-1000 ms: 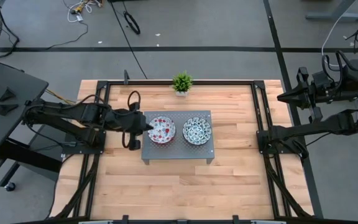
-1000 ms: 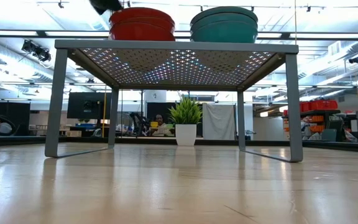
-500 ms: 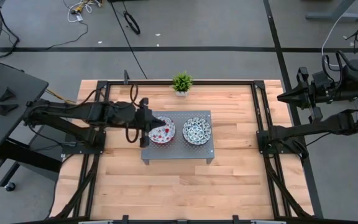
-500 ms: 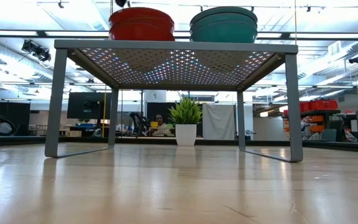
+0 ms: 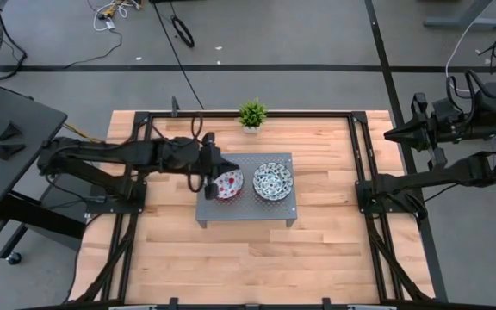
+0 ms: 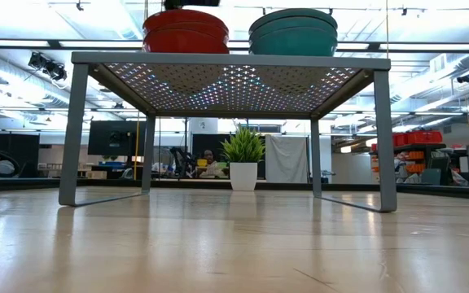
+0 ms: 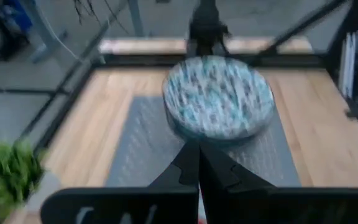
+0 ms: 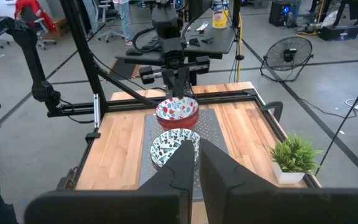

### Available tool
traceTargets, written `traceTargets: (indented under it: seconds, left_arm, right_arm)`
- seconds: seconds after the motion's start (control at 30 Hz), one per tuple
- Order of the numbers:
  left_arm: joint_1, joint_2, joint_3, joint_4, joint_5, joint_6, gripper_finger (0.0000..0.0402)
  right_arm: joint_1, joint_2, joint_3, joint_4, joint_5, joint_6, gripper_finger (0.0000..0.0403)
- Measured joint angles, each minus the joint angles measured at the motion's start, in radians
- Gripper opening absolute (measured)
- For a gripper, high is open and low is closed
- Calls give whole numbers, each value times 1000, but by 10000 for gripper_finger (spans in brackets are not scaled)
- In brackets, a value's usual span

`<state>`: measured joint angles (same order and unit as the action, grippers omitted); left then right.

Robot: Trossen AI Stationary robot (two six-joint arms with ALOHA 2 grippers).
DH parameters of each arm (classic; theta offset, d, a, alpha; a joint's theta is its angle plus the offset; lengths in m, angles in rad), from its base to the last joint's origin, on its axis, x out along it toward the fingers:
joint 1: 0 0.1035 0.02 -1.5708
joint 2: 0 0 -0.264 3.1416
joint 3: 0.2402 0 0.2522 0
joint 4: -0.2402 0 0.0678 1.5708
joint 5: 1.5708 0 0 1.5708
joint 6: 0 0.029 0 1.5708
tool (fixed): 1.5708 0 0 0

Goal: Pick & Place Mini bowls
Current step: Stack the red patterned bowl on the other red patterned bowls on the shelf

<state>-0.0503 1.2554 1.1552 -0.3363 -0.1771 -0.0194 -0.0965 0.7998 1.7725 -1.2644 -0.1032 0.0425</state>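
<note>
So your work surface is a light wood table (image 5: 248,250) with a black frame around its edges, and a small grey perforated metal stand (image 5: 245,212) sits at its middle. Beyond it in the low view you get an open workshop: ceiling lights, monitors, red bins on shelving at the right, a person seated far back. The floor around is grey with loose cables, and the right wrist view shows a floor fan (image 8: 286,57).

Both stacks of mini bowls are on the stand, side by side and apart: the red floral stack (image 5: 228,183) on the left half, the blue-green stack (image 5: 273,181) on the right half. In the low view they read as a red stack (image 6: 186,32) and a teal stack (image 6: 293,32) on the stand's top.

A potted plant (image 5: 251,114) stands at the table's far edge, well clear of the stand.

Your left gripper (image 5: 214,173) is over the left rim of the red floral stack, partly covering it. Fingers look closed together in its wrist view (image 7: 197,171); you cannot tell whether they touch a bowl.

Your right gripper (image 5: 393,134) is parked off the table's right side, fingers nearly together, holding nothing.
</note>
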Motion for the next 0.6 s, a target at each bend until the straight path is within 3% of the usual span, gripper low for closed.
traceTargets:
  seconds: [0.6]
  left_arm:
    - [71, 74, 1, 60, 51, 33, 0]
  right_arm:
    - [0, 0, 0, 0, 0, 0, 29]
